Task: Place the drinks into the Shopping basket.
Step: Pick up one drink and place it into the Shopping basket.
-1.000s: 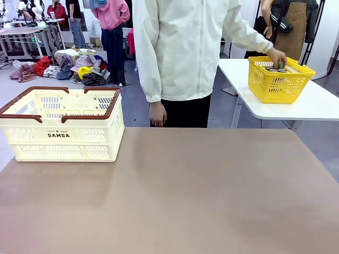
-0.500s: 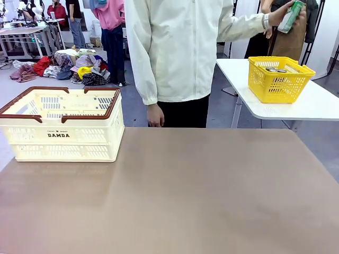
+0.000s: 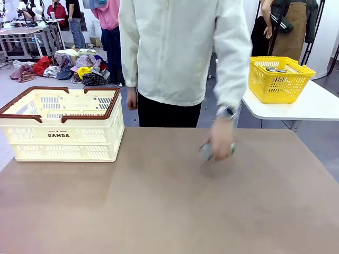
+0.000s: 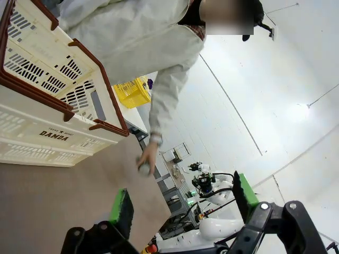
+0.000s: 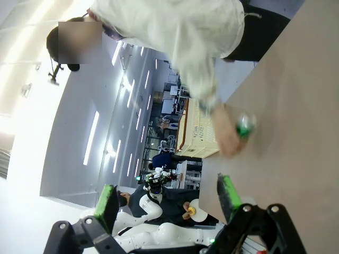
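Person: stands at the far edge of the table (image 3: 159,201) in a pale jacket, leaning over it; one arm reaches down toward the tabletop, the other hangs at the side.

Reaching hand (image 3: 220,142): low over the table's far middle, a watch on the wrist; blurred, fingers wrapped round the green can (image 3: 232,150); I cannot tell whether the can touches the surface.

Green can: lies roughly sideways in that hand, a silvery end poking out on one side and green on the other; the right wrist view catches it as a green body with a silver top (image 5: 245,126) just above the brown surface; the left wrist view gives only a small pale blur (image 4: 143,168).

Shopping basket (image 3: 58,145): sits on the table's far left corner, cream with a red-brown rim, "DAMDA" on the near wall, handles folded down on the rim; well apart from the hand and can; in the left wrist view (image 4: 47,114) it looms close and tilted.

Yellow basket (image 3: 280,84): on a white side table (image 3: 318,108) behind and to the right; a few small things lie inside, too small to make out.

Left gripper (image 4: 183,198): hangs above the table, green pads spread wide, nothing between them.

Right gripper (image 5: 167,198): likewise spread wide and holding nothing, looking toward the person's hand.
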`<state>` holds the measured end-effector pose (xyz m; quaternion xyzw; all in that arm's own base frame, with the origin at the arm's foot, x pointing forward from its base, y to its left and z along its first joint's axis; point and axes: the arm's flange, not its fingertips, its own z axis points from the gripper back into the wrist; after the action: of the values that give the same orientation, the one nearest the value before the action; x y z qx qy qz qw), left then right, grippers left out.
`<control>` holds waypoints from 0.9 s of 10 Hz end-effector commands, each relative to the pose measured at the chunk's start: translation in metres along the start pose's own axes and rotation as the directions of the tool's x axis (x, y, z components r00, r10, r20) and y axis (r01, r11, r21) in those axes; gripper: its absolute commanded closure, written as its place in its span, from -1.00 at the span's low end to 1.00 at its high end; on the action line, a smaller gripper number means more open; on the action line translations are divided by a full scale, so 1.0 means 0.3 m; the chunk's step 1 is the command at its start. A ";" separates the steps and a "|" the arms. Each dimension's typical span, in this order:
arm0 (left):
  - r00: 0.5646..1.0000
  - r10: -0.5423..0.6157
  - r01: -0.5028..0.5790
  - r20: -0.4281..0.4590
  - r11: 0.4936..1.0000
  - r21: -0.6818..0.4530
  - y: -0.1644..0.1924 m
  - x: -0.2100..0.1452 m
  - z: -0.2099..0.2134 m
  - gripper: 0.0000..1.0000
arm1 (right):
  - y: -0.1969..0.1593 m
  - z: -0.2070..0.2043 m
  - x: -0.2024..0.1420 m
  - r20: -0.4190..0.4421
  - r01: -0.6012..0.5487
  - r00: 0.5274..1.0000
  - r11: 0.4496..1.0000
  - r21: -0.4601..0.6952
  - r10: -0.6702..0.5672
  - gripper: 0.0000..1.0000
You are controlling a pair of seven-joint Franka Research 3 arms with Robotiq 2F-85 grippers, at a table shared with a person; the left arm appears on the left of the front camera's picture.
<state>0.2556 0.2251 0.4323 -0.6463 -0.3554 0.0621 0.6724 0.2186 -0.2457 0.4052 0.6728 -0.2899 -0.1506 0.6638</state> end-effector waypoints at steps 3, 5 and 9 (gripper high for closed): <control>1.000 -0.016 0.016 -0.004 1.000 -0.011 0.004 -0.002 0.008 -1.00 | 0.016 0.002 0.004 0.000 0.004 1.000 1.000 0.009 -0.004 -1.00; 1.000 -0.016 0.016 -0.004 1.000 -0.011 0.004 -0.002 0.008 -1.00 | 0.016 0.002 0.004 0.000 0.004 1.000 1.000 0.009 -0.004 -1.00; 1.000 -0.016 0.016 -0.004 1.000 -0.011 0.004 -0.002 0.008 -1.00 | 0.016 0.002 0.004 0.000 0.004 1.000 1.000 0.009 -0.004 -1.00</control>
<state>0.2556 0.2250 0.4323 -0.6464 -0.3554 0.0620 0.6723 0.2185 -0.2456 0.4052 0.6729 -0.2899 -0.1505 0.6637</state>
